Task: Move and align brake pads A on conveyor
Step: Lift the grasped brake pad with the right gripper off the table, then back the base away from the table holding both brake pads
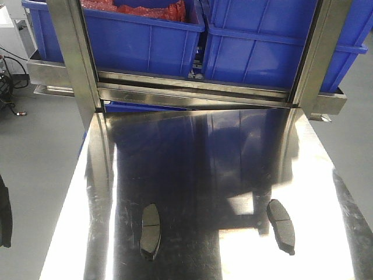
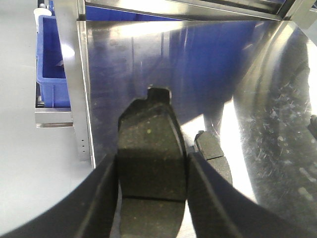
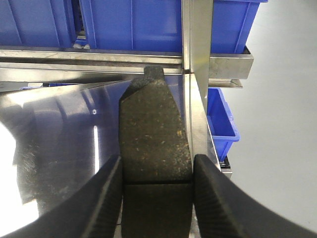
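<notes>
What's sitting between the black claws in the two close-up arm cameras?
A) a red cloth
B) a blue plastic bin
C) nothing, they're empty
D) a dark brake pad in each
D: in its wrist view the left gripper has a brake pad pinched between its black fingers, and the right gripper grips a second brake pad the same way.

left loose pad (image 1: 150, 230) | right loose pad (image 1: 281, 226): dark, flat, well apart | third pad (image 2: 151, 158), fourth pad (image 3: 154, 134): between fingers (image 2: 101, 198)

Shiny steel table (image 1: 192, 169), blue bins (image 1: 145, 41) on steel rack (image 1: 192, 93) behind, grey floor (image 1: 41, 151).
</notes>
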Tool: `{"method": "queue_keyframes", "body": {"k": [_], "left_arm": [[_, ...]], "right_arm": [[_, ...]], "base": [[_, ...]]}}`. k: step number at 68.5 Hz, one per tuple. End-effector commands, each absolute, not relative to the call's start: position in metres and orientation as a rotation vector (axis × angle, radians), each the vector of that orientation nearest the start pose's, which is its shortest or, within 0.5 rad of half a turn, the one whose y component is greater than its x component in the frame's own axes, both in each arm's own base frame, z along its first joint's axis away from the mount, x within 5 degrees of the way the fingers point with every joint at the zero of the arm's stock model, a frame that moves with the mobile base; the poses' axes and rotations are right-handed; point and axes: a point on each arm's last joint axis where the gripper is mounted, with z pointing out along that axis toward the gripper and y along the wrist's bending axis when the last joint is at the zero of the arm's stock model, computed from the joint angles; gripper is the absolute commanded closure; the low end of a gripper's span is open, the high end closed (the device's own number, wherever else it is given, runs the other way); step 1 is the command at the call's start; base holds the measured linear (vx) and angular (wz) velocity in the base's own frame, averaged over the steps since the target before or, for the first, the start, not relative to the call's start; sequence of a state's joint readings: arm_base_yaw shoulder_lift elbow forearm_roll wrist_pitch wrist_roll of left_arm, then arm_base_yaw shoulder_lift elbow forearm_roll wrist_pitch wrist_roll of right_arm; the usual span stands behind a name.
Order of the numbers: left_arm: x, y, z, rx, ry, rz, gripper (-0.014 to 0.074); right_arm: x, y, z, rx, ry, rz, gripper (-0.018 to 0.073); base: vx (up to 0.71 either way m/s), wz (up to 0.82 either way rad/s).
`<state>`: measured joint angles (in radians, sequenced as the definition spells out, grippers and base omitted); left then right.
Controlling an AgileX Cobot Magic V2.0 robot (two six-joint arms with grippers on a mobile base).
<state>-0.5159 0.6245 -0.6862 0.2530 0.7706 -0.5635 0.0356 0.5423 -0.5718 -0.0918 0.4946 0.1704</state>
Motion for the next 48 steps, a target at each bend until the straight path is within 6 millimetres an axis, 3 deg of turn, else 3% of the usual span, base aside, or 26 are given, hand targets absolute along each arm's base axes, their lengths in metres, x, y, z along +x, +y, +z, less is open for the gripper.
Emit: {"method": "queue_keyframes", "body": {"k": [1,48], "left_arm": [[0.1072,-0.0436,0.3424,0.065,2.081,-0.362,0.0534],[0.1072,-0.0436,0.3424,0.065,2.081,-0.362,0.0534]], "right_arm": [[0.1112,0.0,0.3367,0.066,1.829,0.039,0.0526],[0.1112,0.0,0.3367,0.066,1.829,0.039,0.0526]], "base": [[0.0,0.0],[-0.02,0.0]]}}
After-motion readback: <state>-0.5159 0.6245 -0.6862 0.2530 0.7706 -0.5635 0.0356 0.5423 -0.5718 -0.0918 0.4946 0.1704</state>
